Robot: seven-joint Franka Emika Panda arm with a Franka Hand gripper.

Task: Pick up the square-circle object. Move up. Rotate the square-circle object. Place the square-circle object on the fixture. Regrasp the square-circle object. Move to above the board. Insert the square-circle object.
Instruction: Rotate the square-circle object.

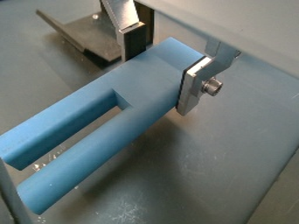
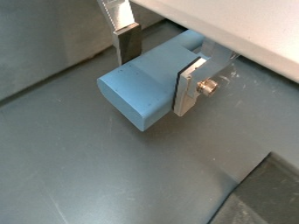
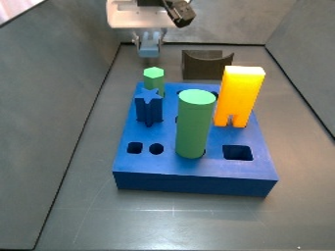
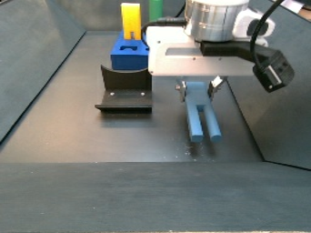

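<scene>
Gripping one end of the square-circle object (image 4: 202, 120), the gripper (image 4: 199, 89) hangs low over the dark floor beside the fixture (image 4: 123, 86), its flat silver fingers (image 1: 194, 84) pressed against the sides of the pale blue peg. In both wrist views the peg fills the space between the plates (image 2: 191, 82), so the jaws are closed on it. The peg lies flat, its far end reaching away from the gripper and its slotted, forked shape showing in a wrist view (image 1: 87, 127); whether it touches the floor or sits just above it I cannot tell. The fixture stands just beside the gripper, apart from the peg. Beyond the fixture sits the board (image 3: 197, 167), a thick blue slab carrying a green cylinder (image 3: 194, 123), an orange-yellow block (image 3: 240, 95), a dark-blue star-shaped peg (image 3: 148, 106) and a small green hexagonal peg (image 3: 153, 76), all upright.
</scene>
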